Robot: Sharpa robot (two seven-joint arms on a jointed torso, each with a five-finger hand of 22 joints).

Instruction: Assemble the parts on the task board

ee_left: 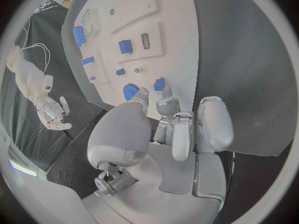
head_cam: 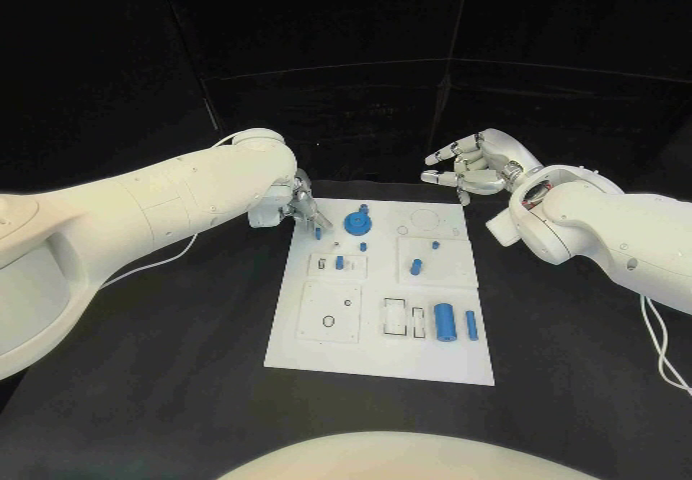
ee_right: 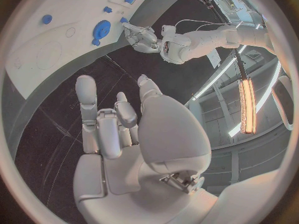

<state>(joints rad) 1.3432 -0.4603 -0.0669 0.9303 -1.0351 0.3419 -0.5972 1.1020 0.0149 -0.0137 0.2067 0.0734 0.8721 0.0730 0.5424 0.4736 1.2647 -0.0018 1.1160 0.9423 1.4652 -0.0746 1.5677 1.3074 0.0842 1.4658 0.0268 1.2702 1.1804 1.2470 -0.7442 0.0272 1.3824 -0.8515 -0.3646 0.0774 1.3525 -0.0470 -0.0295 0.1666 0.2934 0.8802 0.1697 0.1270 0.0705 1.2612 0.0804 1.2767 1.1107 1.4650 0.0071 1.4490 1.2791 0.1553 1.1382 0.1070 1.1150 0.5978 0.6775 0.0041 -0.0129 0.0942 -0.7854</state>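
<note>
At the task board's (head_cam: pixel 433 365) far left corner, the left hand (head_cam: pixel 299 205) hovers empty over a small blue part (head_cam: pixel 319 232), just beside the blue gear (head_cam: pixel 359 219); if gripped tilted, it could jam or slip free. The right hand (head_cam: pixel 473 165) hovers empty, fingers spread, beyond the far right corner.

From the head view, the left hand (head_cam: pixel 299 207) is visible beside its own white forearm, and its fingers do not yet pinch the small blue peg (head_cam: pixel 319 232) at the task board's (head_cam: pixel 433 360) far left corner. The board's printed outlines are plain to see.
</note>
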